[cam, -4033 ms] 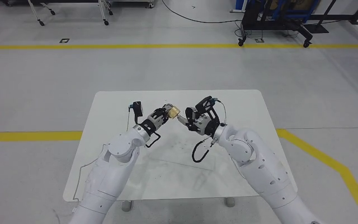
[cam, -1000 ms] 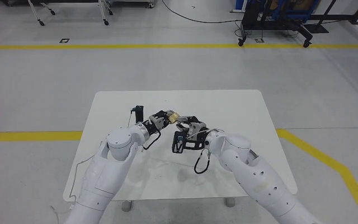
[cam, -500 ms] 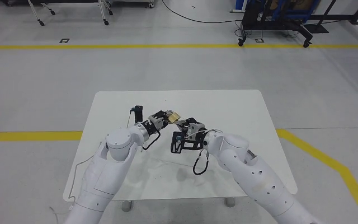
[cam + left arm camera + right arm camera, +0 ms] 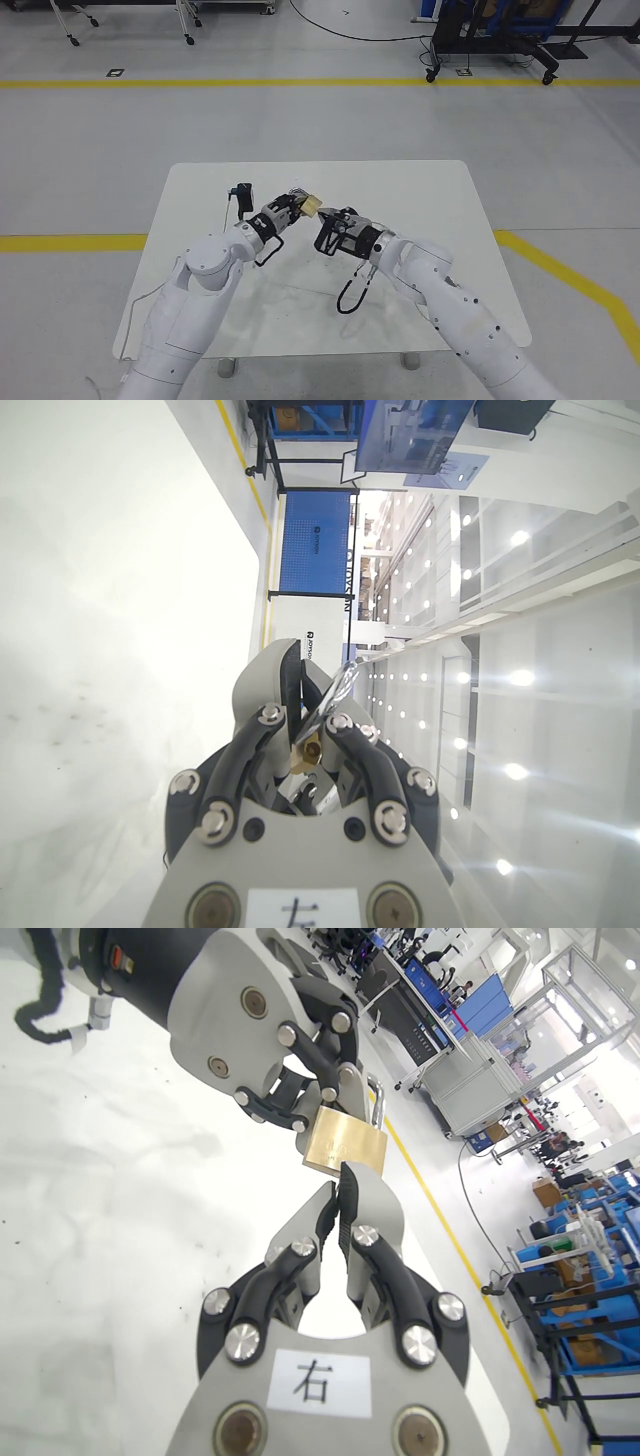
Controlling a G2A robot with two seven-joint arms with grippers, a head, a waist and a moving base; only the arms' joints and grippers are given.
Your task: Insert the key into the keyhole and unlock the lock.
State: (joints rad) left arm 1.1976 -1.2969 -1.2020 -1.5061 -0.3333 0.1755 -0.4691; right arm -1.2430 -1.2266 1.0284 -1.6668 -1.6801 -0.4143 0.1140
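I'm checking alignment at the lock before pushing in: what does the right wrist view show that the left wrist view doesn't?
Right wrist view alone: the broad face of the brass padlock, and the right gripper, shut, its tips against the body's lower edge; no key can be made out between them. Left wrist view alone: the padlock edge-on, one brass corner between the fingers of the left gripper. Both: the silver shackle, the left gripper shut on the brass padlock, and the white table.

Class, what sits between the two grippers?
The lock, clamped in the left gripper, its base at the tips of the right gripper; the right wrist view shows this.
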